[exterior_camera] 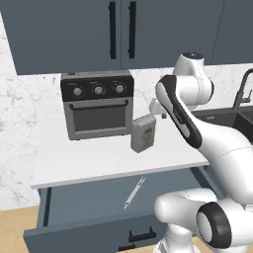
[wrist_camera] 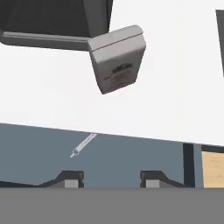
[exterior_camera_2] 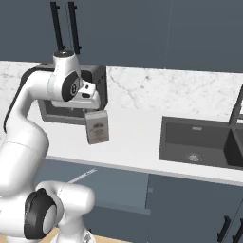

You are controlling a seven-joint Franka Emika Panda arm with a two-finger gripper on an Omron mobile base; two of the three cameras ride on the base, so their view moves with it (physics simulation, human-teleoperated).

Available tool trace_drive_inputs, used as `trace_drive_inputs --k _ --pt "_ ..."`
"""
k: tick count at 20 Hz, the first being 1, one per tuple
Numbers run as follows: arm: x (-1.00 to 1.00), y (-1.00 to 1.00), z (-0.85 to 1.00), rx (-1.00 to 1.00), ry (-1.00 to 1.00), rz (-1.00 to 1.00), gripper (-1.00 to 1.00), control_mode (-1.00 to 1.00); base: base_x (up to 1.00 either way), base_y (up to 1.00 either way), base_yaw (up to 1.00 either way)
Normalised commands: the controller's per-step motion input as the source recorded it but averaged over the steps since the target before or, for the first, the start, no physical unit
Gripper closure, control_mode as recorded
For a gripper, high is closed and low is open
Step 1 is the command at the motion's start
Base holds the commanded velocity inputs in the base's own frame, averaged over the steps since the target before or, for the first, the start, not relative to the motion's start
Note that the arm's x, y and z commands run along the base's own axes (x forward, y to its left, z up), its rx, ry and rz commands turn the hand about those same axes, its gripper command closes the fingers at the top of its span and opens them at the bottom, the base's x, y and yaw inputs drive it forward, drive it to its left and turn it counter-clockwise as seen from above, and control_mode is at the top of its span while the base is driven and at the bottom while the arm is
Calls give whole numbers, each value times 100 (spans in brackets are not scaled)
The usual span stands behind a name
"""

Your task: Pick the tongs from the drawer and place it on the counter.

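A: Where are the thin, pale silvery tongs [exterior_camera: 134,191] being seen?

B: They are lying flat on the floor of the wide slate-blue drawer [exterior_camera: 89,207], which is standing pulled out, with one tip tucked under the front edge of the long white surface [exterior_camera: 99,160]. In the hand view they [wrist_camera: 83,145] are lying slantwise, well apart from the end effector [wrist_camera: 111,178].

A: And how is the end effector being held?

B: Partly parted, with nothing between its fingertips [wrist_camera: 70,178]; it is being carried above the front edge of the surface.

A: What could be going wrong from here?

B: The small grey-white carton [exterior_camera: 143,134] is standing just behind that front edge, near the dark grey toaster oven [exterior_camera: 98,105], so it could be knocked over during the descent. The slim, slanted tongs could also be missed or pushed aside if the jaws are not being turned across them, and the overhanging edge could be struck.
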Motion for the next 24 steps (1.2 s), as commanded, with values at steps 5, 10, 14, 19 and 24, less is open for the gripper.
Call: trace_drive_inputs --k 5,10,14,19,24 --pt "-27 -6 0 0 -2 0 -100 -100 0 0 0" --pt "-71 -25 0 0 -11 10 -100 100 -20 -11 4" --pt "0 0 0 0 0 0 -100 100 -100 -69 14" --pt "0 0 0 0 0 0 -100 100 -51 -90 1" --pt "0 0 0 0 0 0 -100 100 14 -100 5"
